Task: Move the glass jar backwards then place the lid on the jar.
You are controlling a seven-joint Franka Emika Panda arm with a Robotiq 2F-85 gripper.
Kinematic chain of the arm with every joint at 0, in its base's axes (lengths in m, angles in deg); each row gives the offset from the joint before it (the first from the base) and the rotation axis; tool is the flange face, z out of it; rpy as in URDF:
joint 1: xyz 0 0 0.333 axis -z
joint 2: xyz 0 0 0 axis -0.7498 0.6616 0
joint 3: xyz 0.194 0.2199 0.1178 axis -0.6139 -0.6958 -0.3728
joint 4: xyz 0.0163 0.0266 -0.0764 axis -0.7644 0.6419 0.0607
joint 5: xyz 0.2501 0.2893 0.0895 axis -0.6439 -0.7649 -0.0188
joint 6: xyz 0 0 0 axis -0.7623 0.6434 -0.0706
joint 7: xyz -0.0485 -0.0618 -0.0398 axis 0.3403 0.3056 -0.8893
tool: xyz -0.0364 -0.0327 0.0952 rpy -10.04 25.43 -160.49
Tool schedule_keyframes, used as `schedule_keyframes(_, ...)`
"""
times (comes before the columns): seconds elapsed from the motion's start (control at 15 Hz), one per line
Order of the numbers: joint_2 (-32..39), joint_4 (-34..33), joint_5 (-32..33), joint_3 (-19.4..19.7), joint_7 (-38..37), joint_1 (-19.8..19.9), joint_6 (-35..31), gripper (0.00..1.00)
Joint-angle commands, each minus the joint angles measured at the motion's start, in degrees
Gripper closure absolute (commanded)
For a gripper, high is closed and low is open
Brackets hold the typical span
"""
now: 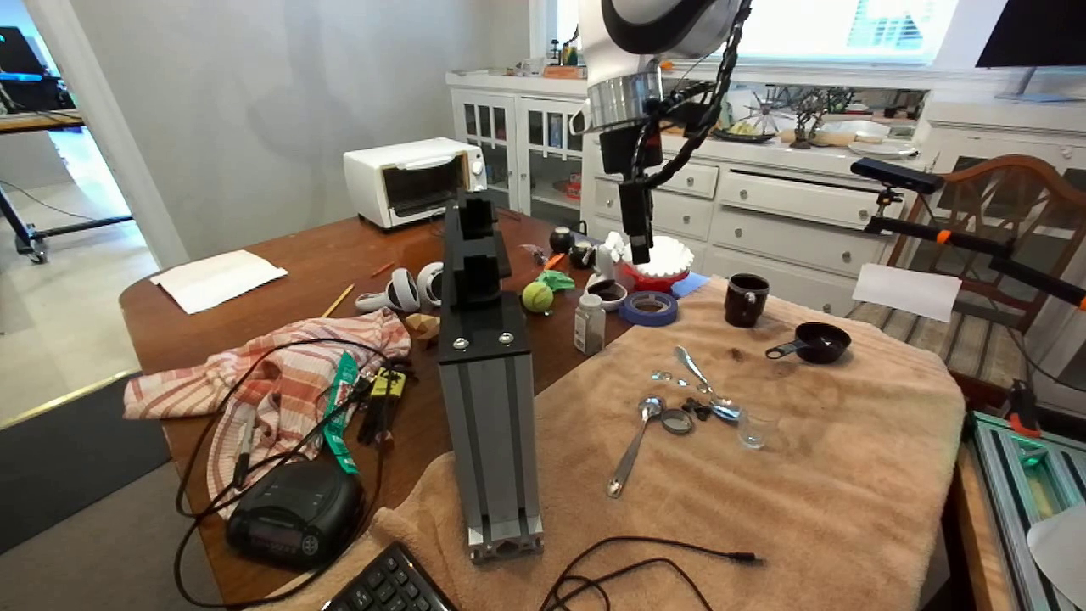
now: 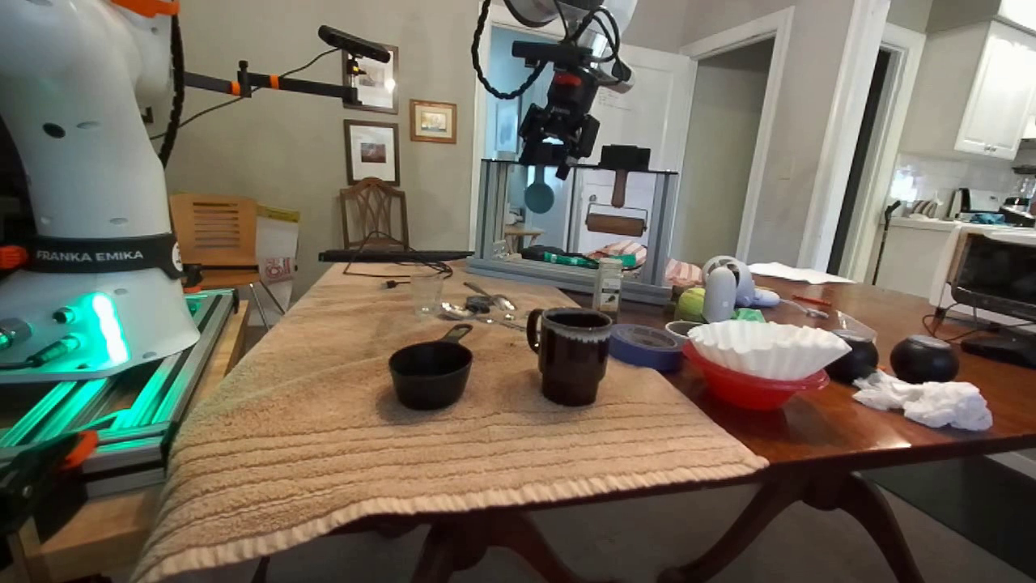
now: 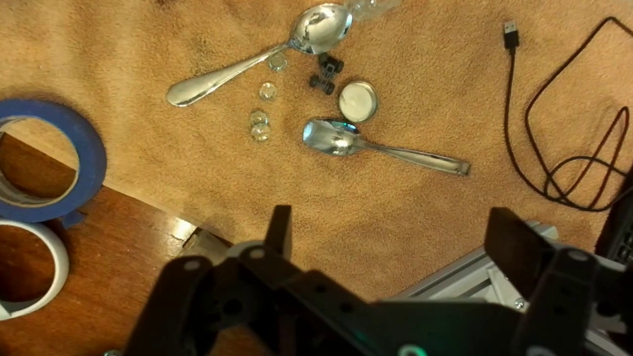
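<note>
Glass jar (image 1: 754, 430) and lid (image 3: 358, 102) sit apart, so moving the jar back seems the current step, needing the empty, wide-parted jaws brought down around it.

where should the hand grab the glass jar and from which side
Probably by the outer walls, coming straight down from above: the glass jar looks upright and shows no handle. A spoon bowl lies close beside it, so best squeeze the walls clear of that side.
</note>
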State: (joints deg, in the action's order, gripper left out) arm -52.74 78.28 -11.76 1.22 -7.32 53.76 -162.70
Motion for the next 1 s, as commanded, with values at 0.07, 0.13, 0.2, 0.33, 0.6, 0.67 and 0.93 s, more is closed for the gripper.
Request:
schedule_keyframes(0.07,-8.67,16.08,-6.16,0.19,2.23,0.05,-10.35,0.00)
schedule_keyframes(0.13,-10.26,19.16,-7.15,0.35,2.63,-0.06,-12.18,0.00)
schedule_keyframes(0.2,-12.04,22.35,-8.02,0.71,2.42,-0.09,-13.50,0.00)
schedule_keyframes(0.33,-14.84,28.58,-8.12,1.26,1.40,-0.62,-16.95,0.00)
schedule_keyframes(0.6,-17.86,37.90,-5.58,0.75,-5.71,-2.72,-23.81,0.00)
schedule_keyframes(0.67,-17.87,39.23,-4.95,0.48,-7.62,-3.33,-25.30,0.00)
schedule_keyframes(0.93,-16.24,41.11,-0.64,-1.16,-17.59,-6.32,-29.66,0.00)
